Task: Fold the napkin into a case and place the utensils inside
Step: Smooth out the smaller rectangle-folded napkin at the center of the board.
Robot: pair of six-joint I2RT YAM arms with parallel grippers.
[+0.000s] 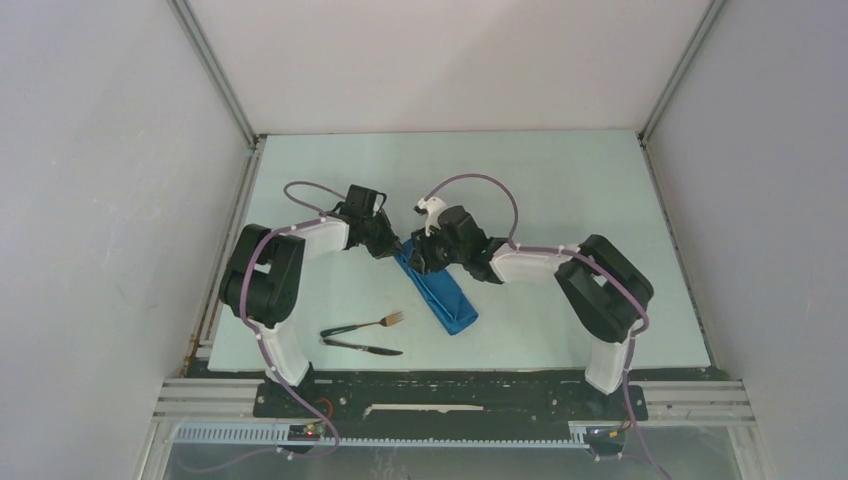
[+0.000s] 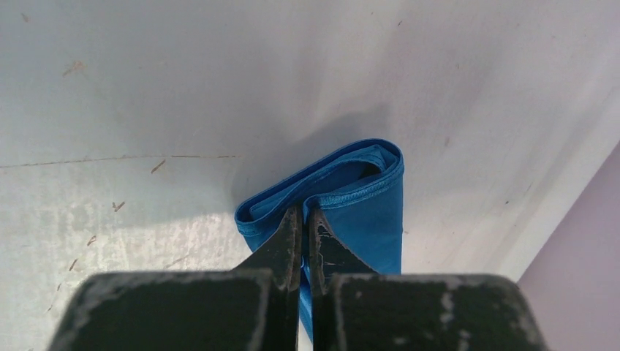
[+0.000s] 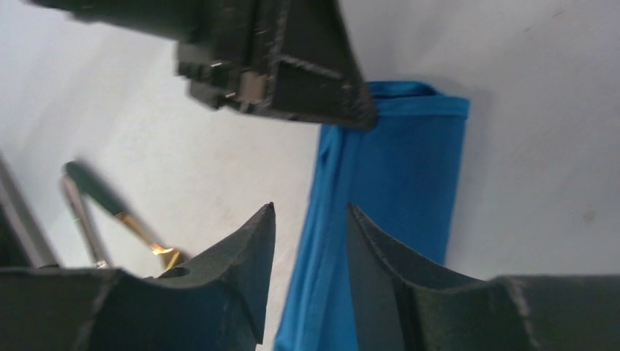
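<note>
Near edge: the arm bases sit on a dark plate behind a slotted metal rail (image 1: 400, 437) that runs along the counter's (image 1: 560, 190) near edge.
Knife: the knife (image 1: 362, 348) lies flat just inside the near edge, left of the middle, roughly parallel to that edge.
Fork: the fork (image 1: 365, 324) lies just beyond the knife. They are close at the handle ends and spread apart toward the tines, which point right, toward the case.
Case: the case (image 1: 442, 296) is a narrow blue strip lying at a slant in the middle of the counter. Its near end points toward the near right, well apart from the fork tines, and its far end sits under both grippers.
Right jaws: the right gripper (image 3: 311, 208) hangs over the case's long left edge with its jaws partly apart. Blue cloth shows through the gap, and I cannot tell whether they touch it.
Left jaws: the left gripper (image 2: 300, 213) has its jaws pressed together, pinching the hem at the case's far end, where the layers gape open like a mouth.
Markings: a thin scratch line and brownish flecks mark the counter by the left jaws, and paint is worn off the jaw blocks.
Open room: pale counter runs from the case out to the far edge and the right edge.
Far corners: metal frame posts (image 1: 215, 70) rise at both far corners between plain grey wall panels.
</note>
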